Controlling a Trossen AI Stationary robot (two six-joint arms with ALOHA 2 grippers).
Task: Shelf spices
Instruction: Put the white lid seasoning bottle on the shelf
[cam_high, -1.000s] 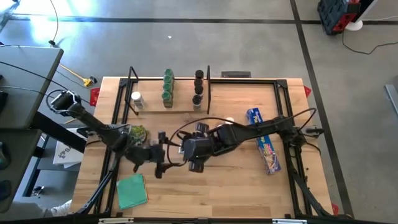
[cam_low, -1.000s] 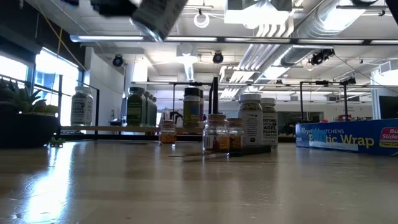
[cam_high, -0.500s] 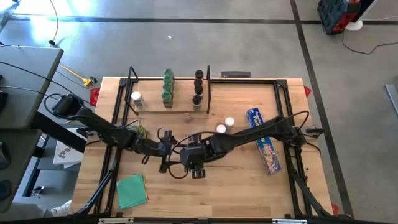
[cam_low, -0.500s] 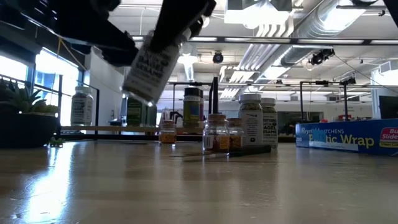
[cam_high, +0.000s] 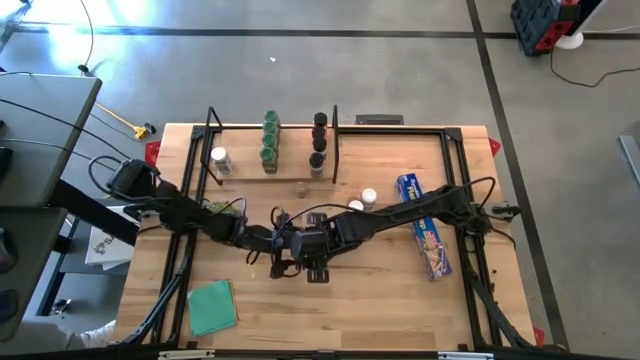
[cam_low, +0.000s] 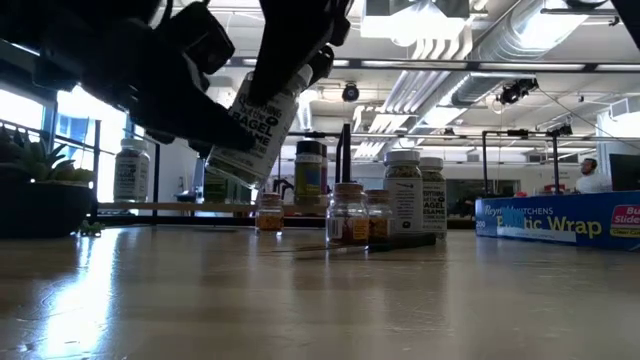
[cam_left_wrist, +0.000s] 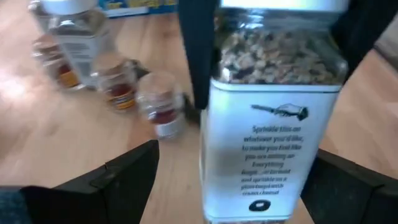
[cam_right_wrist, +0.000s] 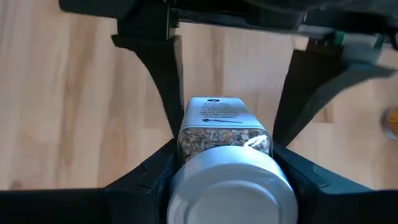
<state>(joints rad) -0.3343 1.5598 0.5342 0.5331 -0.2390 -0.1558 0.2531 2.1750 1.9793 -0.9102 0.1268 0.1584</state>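
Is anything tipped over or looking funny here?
Yes: one spice jar hangs tilted in the air above the table, gripped near its cap by the right pincer, with the open left pincer around its other end. The jars on the table stand upright, nothing spilled.

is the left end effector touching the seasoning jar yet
Apart. In the left wrist view the left end effector straddles the seasoning jar, with gaps showing on both sides.

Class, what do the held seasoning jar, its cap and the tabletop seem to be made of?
Square clear seasoning jar: probably glass or clear plastic; the seeds show through it. Its round white cap: likely plastic, smooth and matte. The pale plank tabletop: wood, with visible grain and board seams.
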